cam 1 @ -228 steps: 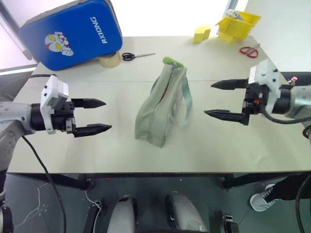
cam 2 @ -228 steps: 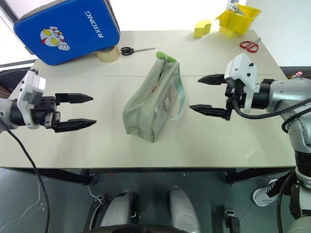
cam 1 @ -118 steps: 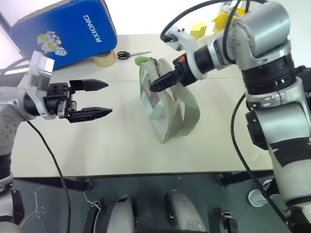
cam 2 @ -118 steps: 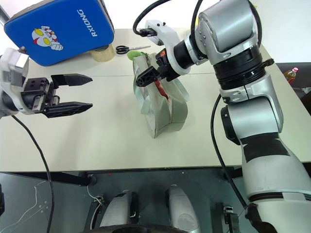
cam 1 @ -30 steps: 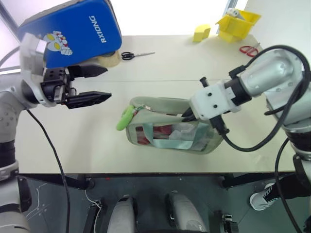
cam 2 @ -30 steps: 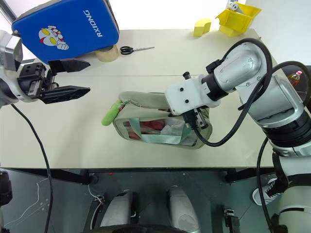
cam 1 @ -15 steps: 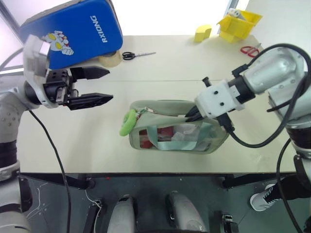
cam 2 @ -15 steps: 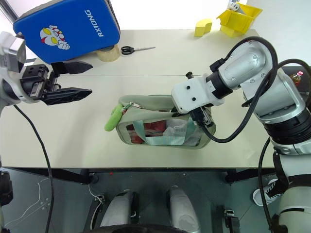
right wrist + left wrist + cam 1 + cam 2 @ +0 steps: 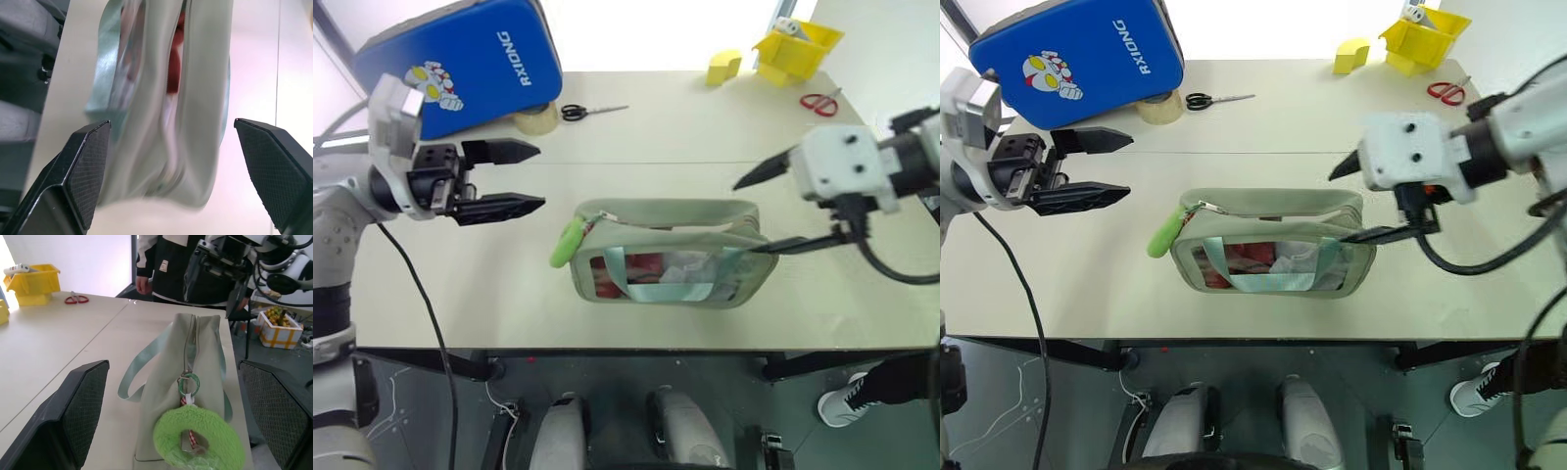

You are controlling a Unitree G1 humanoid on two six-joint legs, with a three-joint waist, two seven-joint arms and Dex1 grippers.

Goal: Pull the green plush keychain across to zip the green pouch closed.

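The green pouch lies lengthwise on the table, clear window facing me with red and white contents showing. The green plush keychain hangs off its left end on the zipper ring. My left gripper hovers open, up and to the left of the keychain, pointing right. In the left wrist view the keychain sits between the open fingers. My right gripper stands open at the pouch's right end with nothing held. Its lower finger crosses that corner. In the right wrist view the pouch gapes along its top, red showing inside.
A big blue case stands at the back left, with a tape roll and black scissors beside it. A yellow block, yellow bin and red scissors sit far right. A person stands beyond the table.
My right gripper has opened, let go of the pouch's right end and drawn back to the right and up. The pouch has hardly changed. The left gripper has stayed put.
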